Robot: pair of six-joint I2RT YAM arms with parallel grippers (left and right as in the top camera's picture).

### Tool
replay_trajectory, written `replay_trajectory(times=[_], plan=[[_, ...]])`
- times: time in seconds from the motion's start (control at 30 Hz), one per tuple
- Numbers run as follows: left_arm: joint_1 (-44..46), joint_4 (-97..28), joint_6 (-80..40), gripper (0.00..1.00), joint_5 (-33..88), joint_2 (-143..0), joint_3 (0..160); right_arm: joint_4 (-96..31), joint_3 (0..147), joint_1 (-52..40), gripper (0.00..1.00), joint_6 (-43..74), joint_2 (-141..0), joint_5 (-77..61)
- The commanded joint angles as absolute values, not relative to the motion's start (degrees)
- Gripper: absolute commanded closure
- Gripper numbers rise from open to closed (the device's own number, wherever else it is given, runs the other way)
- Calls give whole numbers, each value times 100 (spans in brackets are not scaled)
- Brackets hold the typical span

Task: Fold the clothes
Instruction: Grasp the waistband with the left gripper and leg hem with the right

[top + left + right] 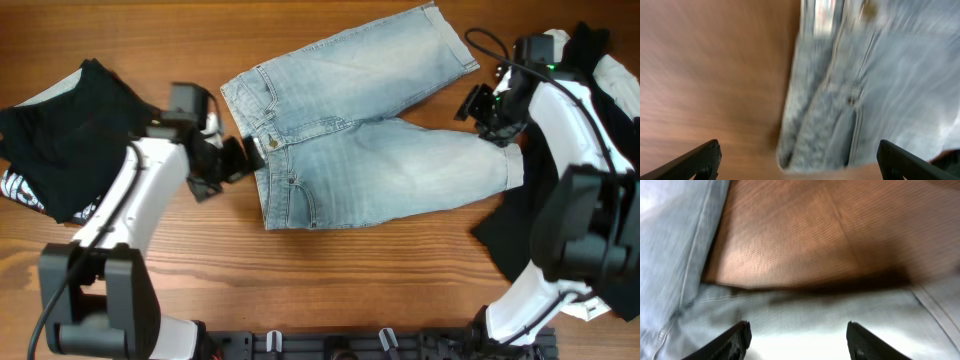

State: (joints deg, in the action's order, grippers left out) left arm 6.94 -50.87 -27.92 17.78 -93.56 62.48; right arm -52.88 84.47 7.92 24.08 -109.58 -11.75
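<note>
Left gripper (245, 157) is spread wide with nothing between the fingers, at the waistband end of the shorts (370, 150); blur in the wrist view hides whether it touches. Right gripper (500, 132) is likewise released, over the hem of the nearer leg. The shorts lie flat mid-table (350, 290), long axis left to right, waistband left, one leg running right, the other angled toward the far right corner. Dark clothes (70, 140) lie just left of the left arm, and more (520, 230) lie under the right arm. Bare wood lies along the near edge
</note>
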Motion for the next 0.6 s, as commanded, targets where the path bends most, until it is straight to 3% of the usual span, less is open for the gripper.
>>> replay_trajectory(times=[0.0,0.17,0.33,0.37,0.43,0.47,0.5,0.53,0.57], plan=[[1269,-5024,-4482,0,1951,-9356,5789,-5658,8453,797,34,2250,-10534,-913],[2001,-4685,-6386,0,1949,-9356,5142,-5852,8447,790,34,2246,-10497,-895],[2403,-3767,-7244,3,1551,-9356,4718,-5859,8447,790,34,2233,-10497,-897],[2447,-3651,-7319,8,1396,-9356,4681,-5863,8447,790,34,2200,-10497,-897],[2488,-3590,-7317,31,1188,-9356,4676,-5916,8447,790,34,2152,-10497,-897],[2486,-3570,-7312,46,1063,-9356,4676,-5946,8447,790,34,2132,-10497,-895],[2475,-3581,-7295,73,836,-9356,4676,-5981,8447,790,34,2119,-10497,-895],[2440,-3603,-7242,93,615,-9354,4676,-6014,8447,790,34,2119,-10497,-895],[2340,-3667,-7166,96,364,-9354,4676,-6101,8447,790,34,2132,-10497,-895]])
